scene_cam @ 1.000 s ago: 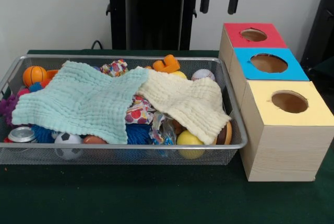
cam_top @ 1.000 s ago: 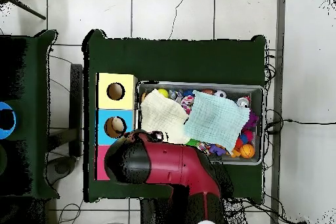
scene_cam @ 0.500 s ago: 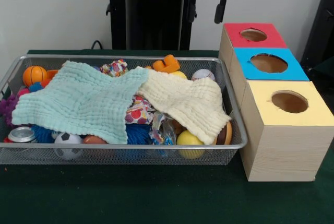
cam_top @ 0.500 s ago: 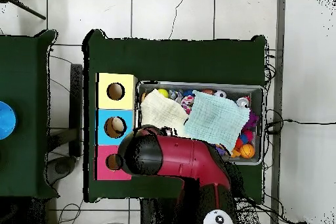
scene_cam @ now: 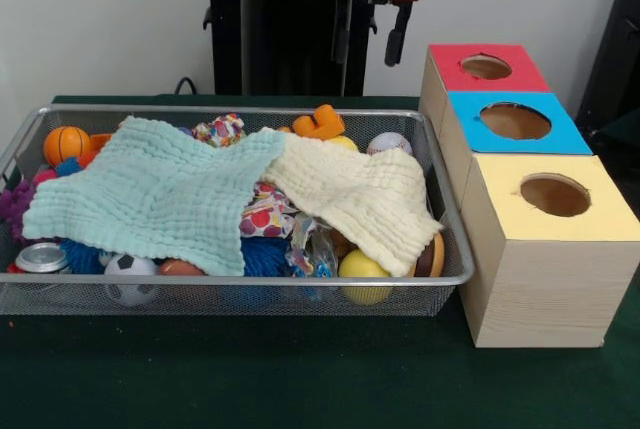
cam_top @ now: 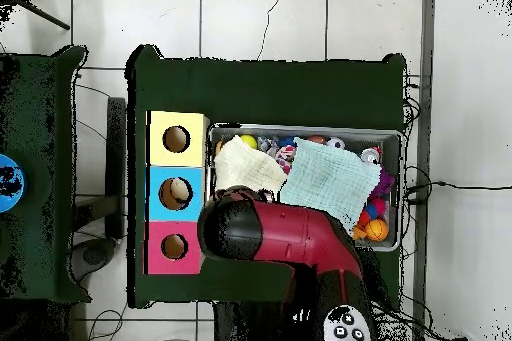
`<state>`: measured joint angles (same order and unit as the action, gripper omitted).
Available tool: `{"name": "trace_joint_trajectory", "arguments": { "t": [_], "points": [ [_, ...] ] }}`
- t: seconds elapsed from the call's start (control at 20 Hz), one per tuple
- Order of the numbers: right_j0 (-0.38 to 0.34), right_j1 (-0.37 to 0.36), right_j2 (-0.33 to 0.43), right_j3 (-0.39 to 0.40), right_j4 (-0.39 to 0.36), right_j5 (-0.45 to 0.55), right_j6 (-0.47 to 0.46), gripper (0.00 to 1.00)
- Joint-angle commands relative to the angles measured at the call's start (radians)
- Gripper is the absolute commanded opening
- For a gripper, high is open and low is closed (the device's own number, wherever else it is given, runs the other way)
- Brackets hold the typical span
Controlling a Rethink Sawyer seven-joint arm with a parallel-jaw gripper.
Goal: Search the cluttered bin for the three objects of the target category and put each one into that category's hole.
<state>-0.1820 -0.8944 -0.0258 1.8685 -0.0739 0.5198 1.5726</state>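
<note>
Gripper (scene_cam: 368, 41) at top centre, jaws spread, empty, above wire bin (scene_cam: 240, 279). Balls mostly hidden under mint cloth (scene_cam: 150, 194) and cream cloth (scene_cam: 355, 194). Blue box hole (cam_top: 175, 193) apparently holds one object; search ongoing.

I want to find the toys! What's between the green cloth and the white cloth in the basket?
In the front view, the green cloth overlaps the white cloth up top; lower, colourful patterned toys peek out.
</note>
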Motion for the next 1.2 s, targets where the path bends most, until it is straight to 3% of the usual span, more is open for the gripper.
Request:
{"name": "trace_joint_trajectory", "arguments": {
  "t": [0.05,0.35,0.65,1.2],
  "points": [
    [-0.022,0.078,0.052,-0.121,-0.026,-0.072,0.098,1.00],
    [-0.031,0.115,0.067,-0.153,-0.014,-0.117,0.104,1.00],
    [-0.020,0.147,0.055,-0.224,-0.013,-0.062,0.095,1.00],
    [-0.043,0.270,0.066,-0.346,-0.014,0.002,0.064,1.00]
  ]
}}
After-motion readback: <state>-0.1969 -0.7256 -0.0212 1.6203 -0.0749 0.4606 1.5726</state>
